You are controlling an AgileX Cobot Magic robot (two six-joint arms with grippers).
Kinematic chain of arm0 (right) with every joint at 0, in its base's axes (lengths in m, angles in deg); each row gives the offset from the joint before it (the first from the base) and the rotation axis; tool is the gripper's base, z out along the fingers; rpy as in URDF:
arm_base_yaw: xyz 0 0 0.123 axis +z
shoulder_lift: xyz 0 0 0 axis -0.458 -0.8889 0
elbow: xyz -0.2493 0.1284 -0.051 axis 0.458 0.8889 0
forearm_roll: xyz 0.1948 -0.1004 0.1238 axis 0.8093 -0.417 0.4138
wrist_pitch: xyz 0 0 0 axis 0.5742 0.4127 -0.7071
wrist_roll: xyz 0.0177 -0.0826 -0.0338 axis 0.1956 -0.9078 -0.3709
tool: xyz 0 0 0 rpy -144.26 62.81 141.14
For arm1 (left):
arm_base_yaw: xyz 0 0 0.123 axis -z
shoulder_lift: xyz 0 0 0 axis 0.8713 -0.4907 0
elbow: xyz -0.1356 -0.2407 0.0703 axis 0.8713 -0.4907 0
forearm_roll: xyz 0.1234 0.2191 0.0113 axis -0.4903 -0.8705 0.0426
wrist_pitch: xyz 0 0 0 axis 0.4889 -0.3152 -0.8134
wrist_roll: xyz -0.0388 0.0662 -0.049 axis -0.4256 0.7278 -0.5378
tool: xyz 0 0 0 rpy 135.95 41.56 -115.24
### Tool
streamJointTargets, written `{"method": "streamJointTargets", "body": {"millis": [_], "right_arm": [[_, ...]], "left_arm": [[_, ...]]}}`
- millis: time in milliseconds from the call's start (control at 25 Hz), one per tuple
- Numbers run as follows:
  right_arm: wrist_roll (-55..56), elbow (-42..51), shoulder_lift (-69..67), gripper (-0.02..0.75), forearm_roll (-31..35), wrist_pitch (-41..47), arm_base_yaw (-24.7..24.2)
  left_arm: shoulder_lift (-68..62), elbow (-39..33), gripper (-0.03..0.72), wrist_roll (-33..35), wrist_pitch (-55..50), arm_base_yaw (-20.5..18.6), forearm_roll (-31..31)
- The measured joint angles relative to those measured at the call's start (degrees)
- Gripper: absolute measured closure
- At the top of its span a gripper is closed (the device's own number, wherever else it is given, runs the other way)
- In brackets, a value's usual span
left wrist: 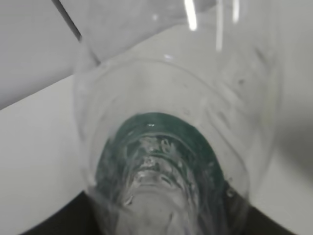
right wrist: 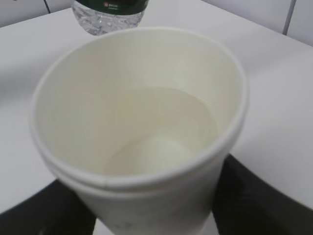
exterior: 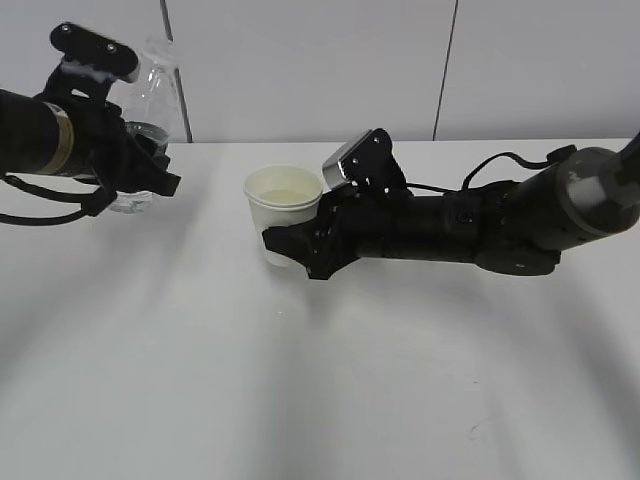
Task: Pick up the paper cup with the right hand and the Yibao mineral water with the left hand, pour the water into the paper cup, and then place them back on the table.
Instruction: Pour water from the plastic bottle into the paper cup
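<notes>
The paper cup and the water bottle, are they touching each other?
Apart. In the exterior view the paper cup, held in the right gripper, stands clear of the water bottle in the left gripper, with bare table between them.

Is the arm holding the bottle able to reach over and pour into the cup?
Probably yes. The left hand grips the Yibao mineral water, and only bare table lies between it and the paper cup, whose open top faces up in the right hand.
</notes>
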Motion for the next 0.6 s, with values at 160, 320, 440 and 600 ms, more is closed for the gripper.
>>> {"method": "streamJointTargets", "body": {"millis": [160, 320, 440, 600], "right_arm": [[0.0, 0.0, 0.0, 0.244, 1.2, 0.0, -0.1], [0.0, 0.0, 0.0, 0.244, 1.6, 0.1, -0.1], [0.0, 0.0, 0.0, 0.244, 2.1, 0.1, -0.1], [0.0, 0.0, 0.0, 0.244, 3.3, 0.1, -0.1]], "left_arm": [[-0.5, 0.0, 0.386, -0.2, 6.9, -3.9, -0.5], [-2.0, 0.0, 0.386, 0.9, 12.4, -7.5, -0.8], [-3.6, 0.0, 0.386, 5.0, 16.7, -8.9, 0.6], [-6.7, 0.0, 0.386, 19.1, 22.6, -9.9, 12.6]]}}
